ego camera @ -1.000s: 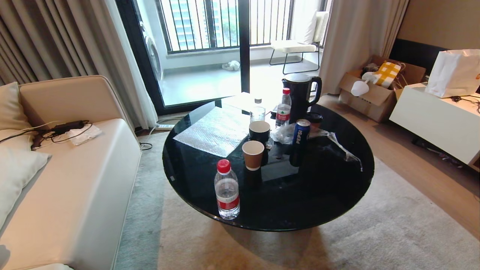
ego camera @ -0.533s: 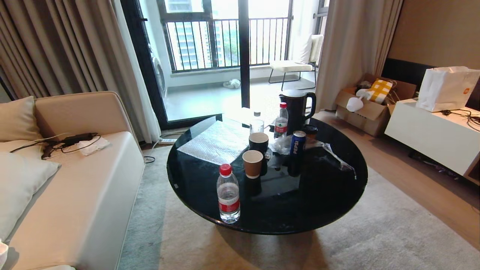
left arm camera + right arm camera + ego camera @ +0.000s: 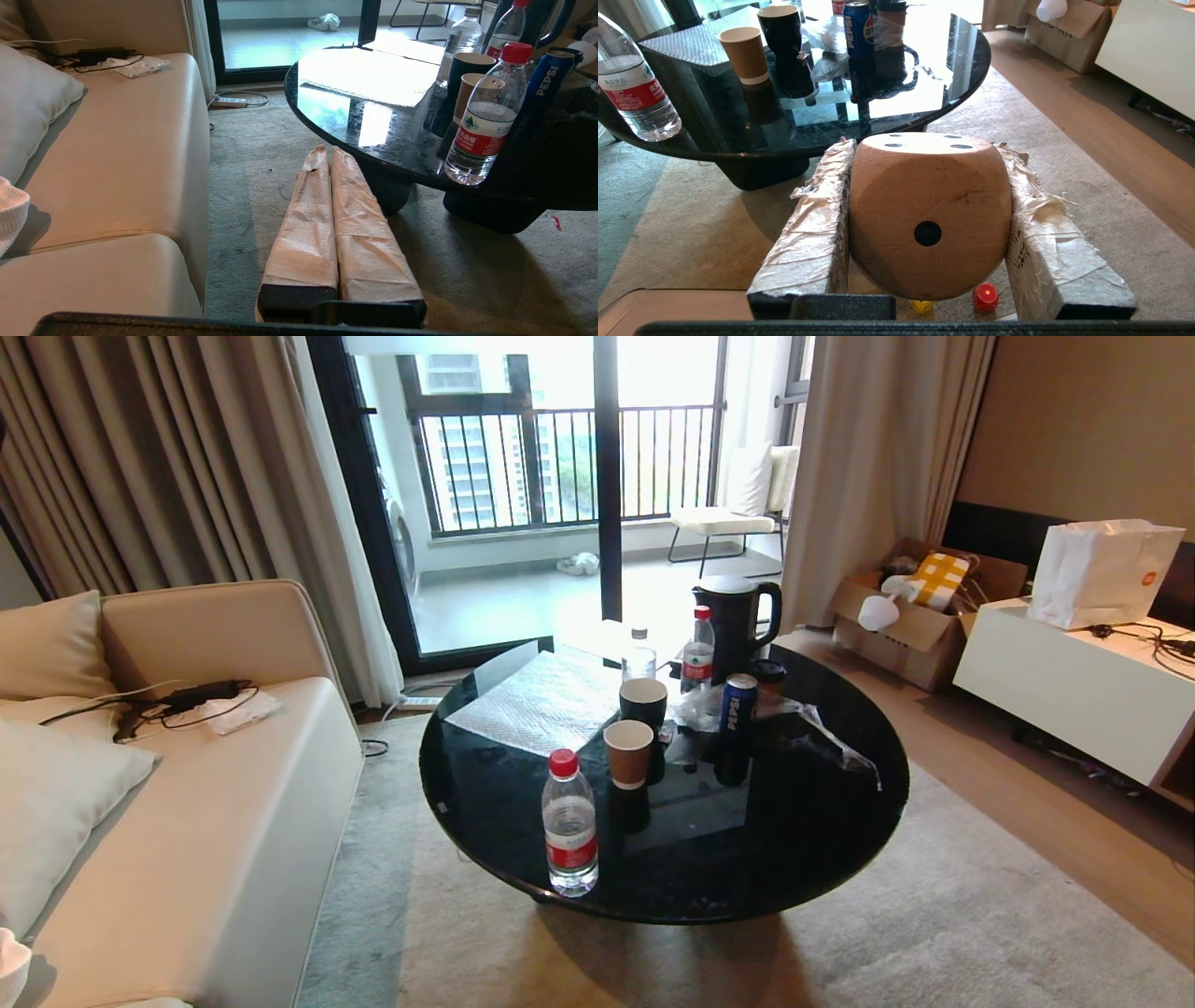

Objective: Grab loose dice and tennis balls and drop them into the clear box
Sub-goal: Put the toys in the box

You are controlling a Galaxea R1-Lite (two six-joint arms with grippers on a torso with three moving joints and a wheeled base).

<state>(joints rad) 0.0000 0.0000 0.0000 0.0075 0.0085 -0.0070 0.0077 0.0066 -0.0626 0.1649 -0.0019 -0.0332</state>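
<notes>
In front of the round black table (image 3: 896, 112), yellow die (image 3: 921, 306) half-hidden under gripped beige die (image 3: 930, 214).

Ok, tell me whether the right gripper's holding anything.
Yes: the right gripper is shut on the beige die, clamped between both taped fingers.

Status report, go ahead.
Right end effector clamped on beige die. Left end effector shut, empty. Red die and yellow die on carpet. Clear box unseen.

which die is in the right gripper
The beige die, clamped between the right gripper's fingers; the yellow die and red die lie on the carpet below.
</notes>
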